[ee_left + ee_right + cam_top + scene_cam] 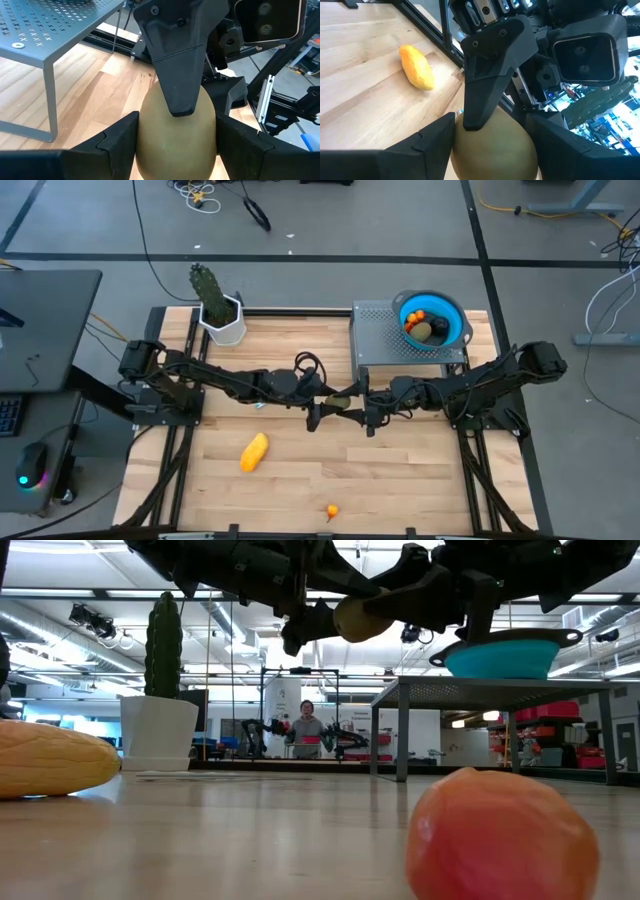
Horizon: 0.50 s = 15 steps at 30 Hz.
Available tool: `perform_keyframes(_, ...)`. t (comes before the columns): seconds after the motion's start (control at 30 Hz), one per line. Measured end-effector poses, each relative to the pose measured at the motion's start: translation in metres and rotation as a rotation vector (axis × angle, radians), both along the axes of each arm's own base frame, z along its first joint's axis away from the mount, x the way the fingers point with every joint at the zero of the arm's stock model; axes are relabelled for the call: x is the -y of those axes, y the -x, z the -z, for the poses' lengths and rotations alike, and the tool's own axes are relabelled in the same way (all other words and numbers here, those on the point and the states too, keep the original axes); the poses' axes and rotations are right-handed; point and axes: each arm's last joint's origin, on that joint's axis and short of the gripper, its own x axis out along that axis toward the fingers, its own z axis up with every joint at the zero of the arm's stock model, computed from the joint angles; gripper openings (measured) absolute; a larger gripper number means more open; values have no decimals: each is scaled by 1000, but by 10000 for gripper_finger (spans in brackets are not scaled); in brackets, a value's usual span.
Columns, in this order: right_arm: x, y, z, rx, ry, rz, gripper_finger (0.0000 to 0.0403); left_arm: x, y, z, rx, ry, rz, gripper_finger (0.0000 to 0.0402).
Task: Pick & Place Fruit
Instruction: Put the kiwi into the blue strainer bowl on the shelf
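Surface: light wooden table (300, 480) on a dark frame. At the far right stands a grey perforated metal stand (385, 335); on it sits a blue bowl (455, 315) holding a dark round fruit (438, 328), an olive oval and small orange pieces (417, 316). A green cactus in a white pot (222, 320) occupies the far left corner.

Loose on the table: yellow oblong fruit (254, 452), left of centre; a small orange fruit (331, 509) near the front edge.

Held item: olive-green oval fruit (175, 135), raised above the table centre. The left gripper (330, 412) clasps it between its fingers (117, 137); the right gripper (368, 412) has its fingers (437, 137) pressed on it from the opposite side.

Room: grey floor with trailing cables (200, 195), a desk with a mouse (30, 465) to the left. Beyond the table, a workshop with ceiling lights; a person (307, 725) stands at a far bench.
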Motion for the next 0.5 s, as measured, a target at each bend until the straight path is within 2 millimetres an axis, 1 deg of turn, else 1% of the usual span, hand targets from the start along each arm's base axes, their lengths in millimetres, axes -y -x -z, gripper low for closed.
perform_keyframes(0.5,-3,0,0,6,3,-10,237,0,0,-1,8,-40,19,245)
